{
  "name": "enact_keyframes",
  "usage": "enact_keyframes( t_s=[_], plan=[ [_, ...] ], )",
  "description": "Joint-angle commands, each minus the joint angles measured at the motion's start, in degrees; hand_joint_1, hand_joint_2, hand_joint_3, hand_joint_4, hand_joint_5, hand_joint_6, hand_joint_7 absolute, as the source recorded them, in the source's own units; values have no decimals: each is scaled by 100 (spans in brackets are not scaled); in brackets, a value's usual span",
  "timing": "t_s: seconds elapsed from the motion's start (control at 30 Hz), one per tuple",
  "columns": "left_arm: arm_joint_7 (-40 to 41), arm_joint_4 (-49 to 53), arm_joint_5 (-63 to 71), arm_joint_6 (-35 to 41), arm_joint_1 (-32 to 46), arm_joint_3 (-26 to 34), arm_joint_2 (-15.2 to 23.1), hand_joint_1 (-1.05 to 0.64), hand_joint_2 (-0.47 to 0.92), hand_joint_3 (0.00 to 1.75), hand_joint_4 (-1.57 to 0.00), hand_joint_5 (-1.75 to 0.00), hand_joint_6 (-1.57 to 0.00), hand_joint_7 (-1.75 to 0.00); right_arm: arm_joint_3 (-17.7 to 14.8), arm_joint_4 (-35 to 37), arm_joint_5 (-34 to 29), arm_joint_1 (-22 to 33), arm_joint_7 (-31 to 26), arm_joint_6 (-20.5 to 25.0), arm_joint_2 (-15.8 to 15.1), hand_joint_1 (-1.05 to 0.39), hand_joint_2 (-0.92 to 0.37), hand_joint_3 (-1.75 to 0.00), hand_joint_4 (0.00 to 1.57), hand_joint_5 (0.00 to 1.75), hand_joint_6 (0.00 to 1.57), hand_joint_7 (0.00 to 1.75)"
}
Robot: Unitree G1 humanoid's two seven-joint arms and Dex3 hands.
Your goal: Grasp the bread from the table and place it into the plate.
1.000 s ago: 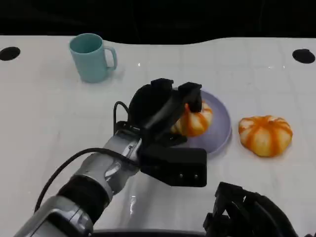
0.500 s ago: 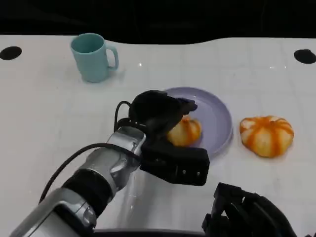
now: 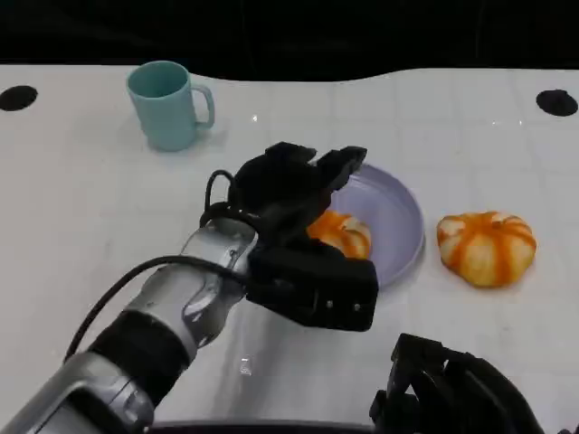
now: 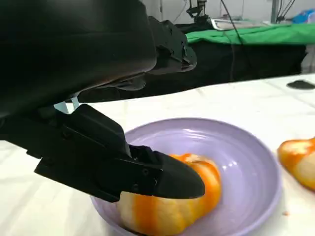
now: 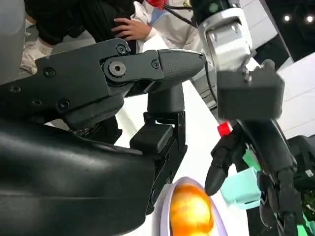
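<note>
Change: since a second ago the left hand (image 3: 294,185) has let go of the bread (image 3: 341,232), which was then between its fingers and now lies in the plate (image 3: 398,212); half a second ago the fingers were still bunched over it, and now they are lifted and spread.
Left hand: empty, fingers apart and reaching out over the near rim of the plate; in the left wrist view (image 4: 123,98) one lower finger (image 4: 167,179) lies across the top of the bread, and I cannot tell if it touches.
Bread: just under and past the left fingertips, lying on the plate's near-left side, orange stripes on a pale crust.
Plate: lilac, flat on the white table (image 3: 90,208), directly beneath the left fingers; its far and right parts are bare.
Second bread (image 3: 487,247): on the table to the right of the left hand, just beside the plate's right rim and apart from it.
Mug (image 3: 168,105): teal, upright, well apart from the left hand on its far-left side, handle to the right.
Right hand (image 3: 457,389): low at the near edge, well apart from the plate and both breads; its fingers look curled with nothing seen in them, but I cannot tell for sure.
Person (image 5: 147,24): a hand and white sleeve beyond the table in the right wrist view.
</note>
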Motion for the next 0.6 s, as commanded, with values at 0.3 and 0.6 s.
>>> enact_keyframes(
  t_s=[0.3, 0.6],
  plan=[
    [-901, -1152, -3044, -1688, 1724, 1665, 154, -43, 92, 1, -49, -141, -41, -79, -88, -107, 54, 1, -49, 65, -102, -71, -92, -23, 87, 156, 78, 134],
    [-2162, -2247, -4791, -1620, 3025, 2276, 100, -40, 92, 1, -54, -162, -37, -136, -83, -99, 55, 22, -24, 61, -88, -71, -92, -23, 87, 156, 78, 133]
  ],
)
